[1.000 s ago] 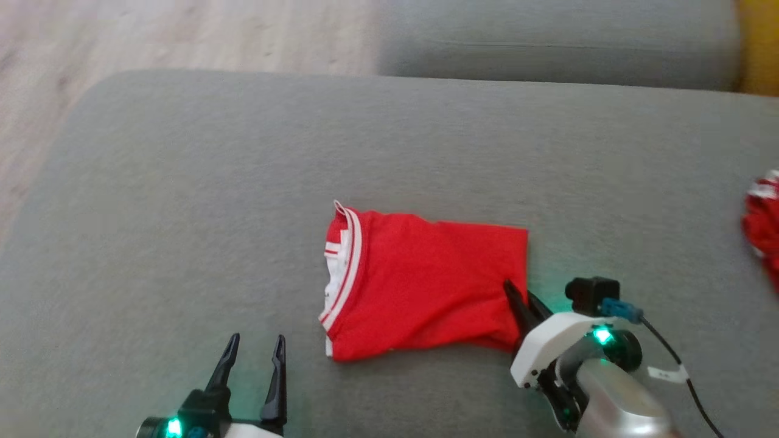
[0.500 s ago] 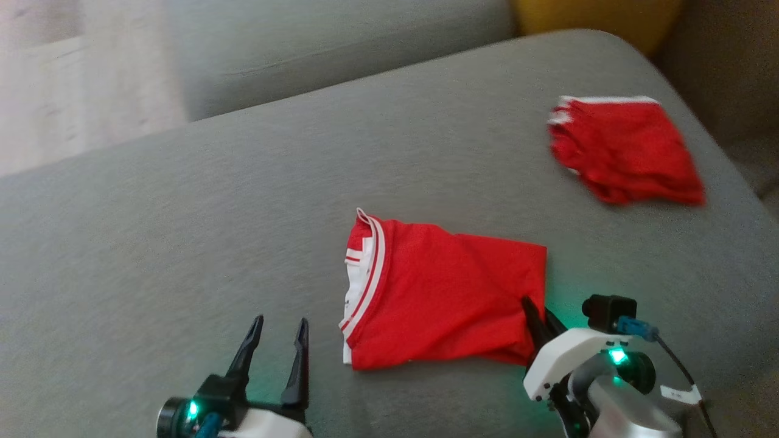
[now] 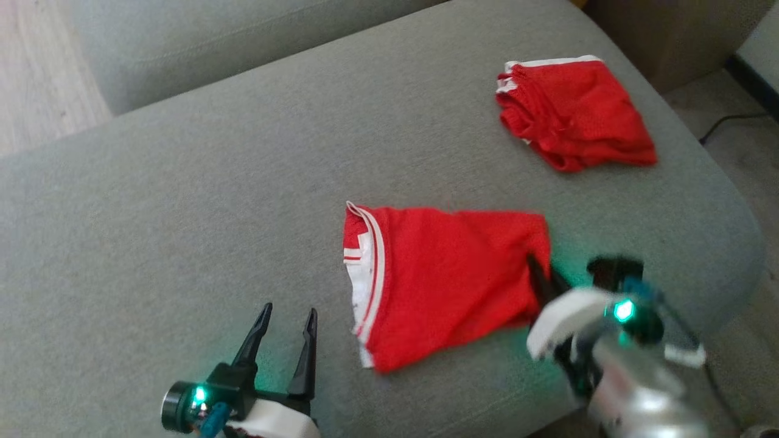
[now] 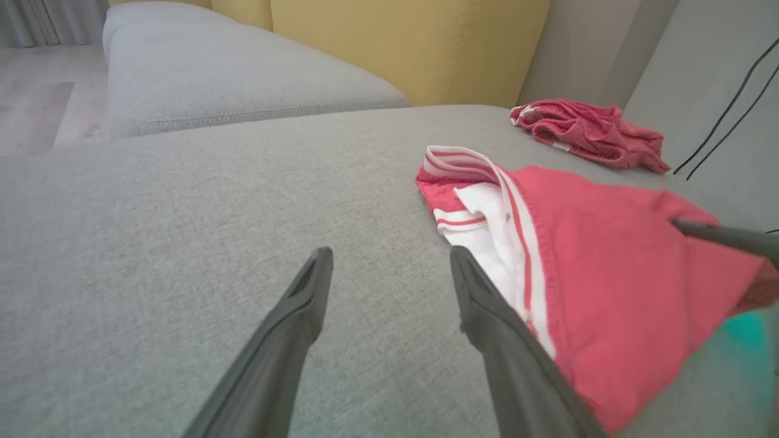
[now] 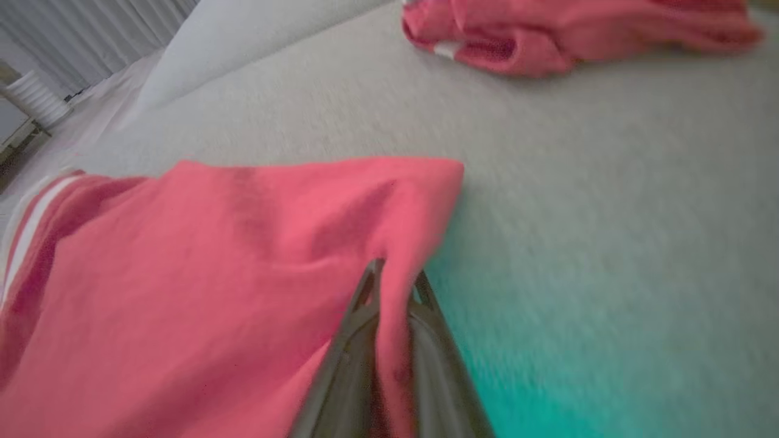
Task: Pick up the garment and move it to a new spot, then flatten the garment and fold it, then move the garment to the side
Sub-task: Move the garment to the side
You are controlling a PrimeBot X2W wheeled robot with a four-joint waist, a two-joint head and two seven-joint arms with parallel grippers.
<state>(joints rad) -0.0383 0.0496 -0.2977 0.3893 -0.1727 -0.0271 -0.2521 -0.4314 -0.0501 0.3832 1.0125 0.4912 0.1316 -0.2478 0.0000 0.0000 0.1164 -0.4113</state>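
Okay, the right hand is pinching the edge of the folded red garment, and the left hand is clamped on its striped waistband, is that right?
Not quite. The left hand is open over the grey cushion, beside the waistband and apart from it, as the head view shows. The right hand does pinch the edge of the folded red garment.

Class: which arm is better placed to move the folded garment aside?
Right: the right gripper is shut on an edge of the folded garment; the left gripper stands open, apart from it.
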